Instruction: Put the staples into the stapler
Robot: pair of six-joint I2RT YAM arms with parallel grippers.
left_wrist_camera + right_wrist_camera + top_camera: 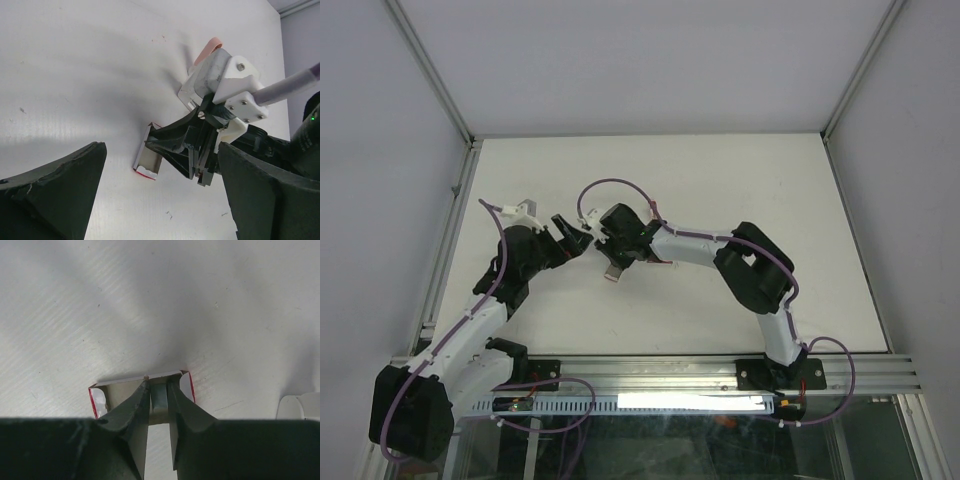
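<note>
**Item 1. Right gripper** (160,386): the two dark fingers were drawn in narrow and pinching the staples (159,399), a silvery-grey strip caught between the tips. In the right wrist view it sat at lower centre. In the top view it sat just left of centre.

**Item 2. Staples:** they were held between the right fingertips, inside the open box, in the middle of the tabletop.

**Item 3. Box** (98,401): small and red-and-white, it lay open on the table, and the right fingers reached down into it. Red-edged flaps showed on either side of the fingers, with a pale rim across the far edge. In the left wrist view it lay at centre, below and left of the right gripper.

**Item 4. Left gripper** (570,235): its fingers were spread wide with nothing between them. It sat just to the left of the right gripper and close to it. In its own camera one dark finger filled the lower left corner and the other filled the lower right.

**Item 5. Pale object with a pink end** (211,49): it was at upper right of the left wrist view, largely hidden behind the right gripper's white mount. What it was could not be told.

**Item 6. Table** (720,180): a white surface carrying all of the above.
</note>
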